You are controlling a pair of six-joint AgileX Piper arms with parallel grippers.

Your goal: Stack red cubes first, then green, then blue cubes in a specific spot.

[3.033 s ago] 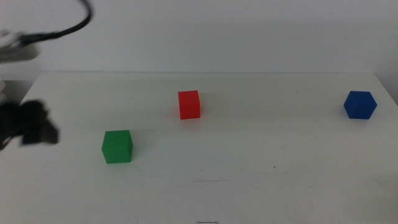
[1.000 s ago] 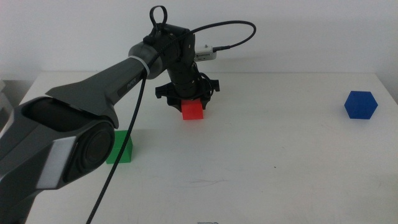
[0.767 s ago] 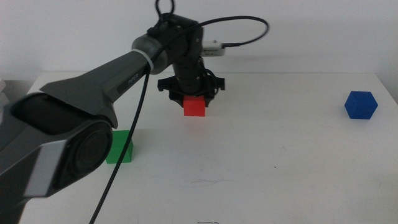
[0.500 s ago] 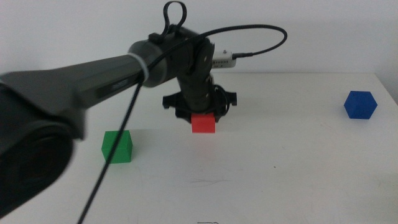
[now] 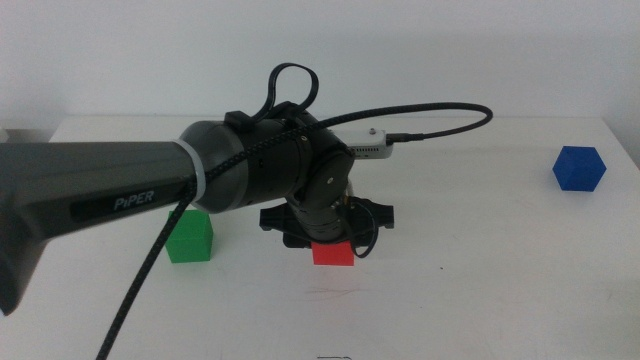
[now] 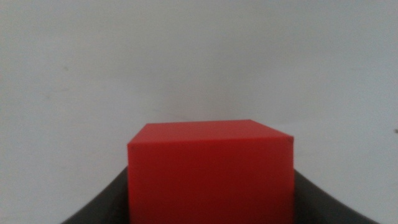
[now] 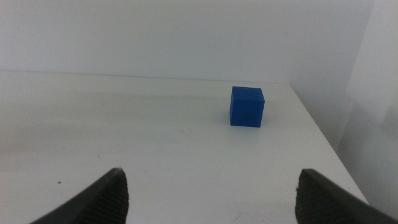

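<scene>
A few seconds ago the red cube sat further back on the table near the middle; now it lies closer to the front edge, carried there by the left gripper, whose arm has swung across from the left side. That gripper is clenched on the red cube — the left wrist view shows the cube filling the space between the two dark jaws, with a jaw pressed against each side. From the middle view I cannot tell whether the cube's underside touches the white table or sits just above it. The green cube rests on the table just beside the arm, to the left of the red cube and apart from it; part of it is hidden behind the arm. The blue cube stands alone well apart, far off toward the right rear corner of the table. A black cable loops up over the wrist and runs down along the arm. The right gripper waits out of the middle view with its jaws spread wide and released, holding nothing — its wrist camera looks across bare tabletop at the blue cube, which sits near the table's edge.
</scene>
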